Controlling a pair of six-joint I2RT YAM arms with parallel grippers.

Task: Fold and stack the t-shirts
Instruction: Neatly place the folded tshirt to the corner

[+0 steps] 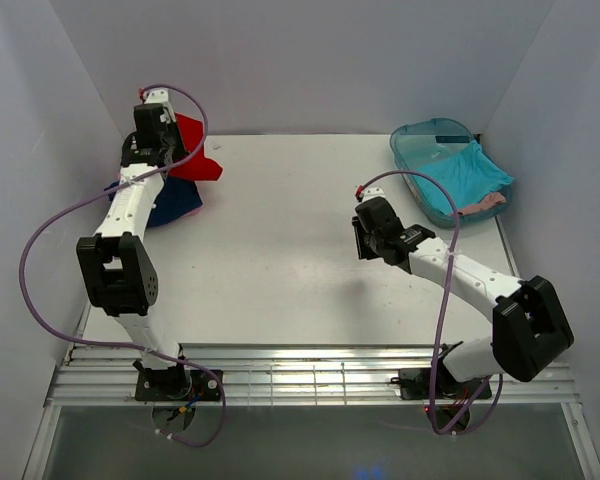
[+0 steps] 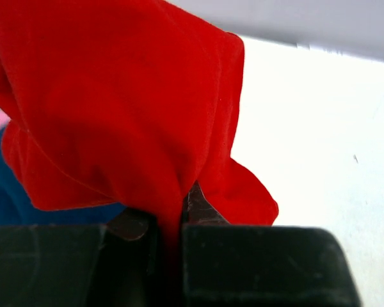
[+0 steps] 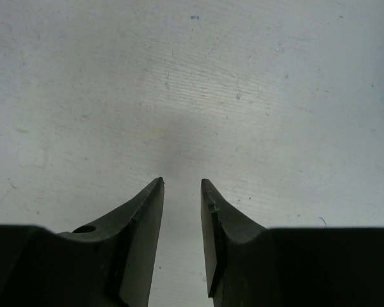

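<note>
White table (image 1: 280,250), lightly scuffed, boxed in by plain white walls (image 1: 310,60). Left gripper (image 2: 179,211) was clamped on the red t-shirt (image 2: 115,96) at the far left corner, above the navy t-shirt (image 1: 180,205). Right gripper (image 3: 182,185) hung mid-table, fingers narrowly parted.

No readable writing in sight.
From where I stand, the red t-shirt (image 2: 128,109) on the far left, the teal tub (image 1: 412,152) on the far right and the white counter (image 1: 280,260) carry no lettering, label, brand or number that can be made out.
</note>
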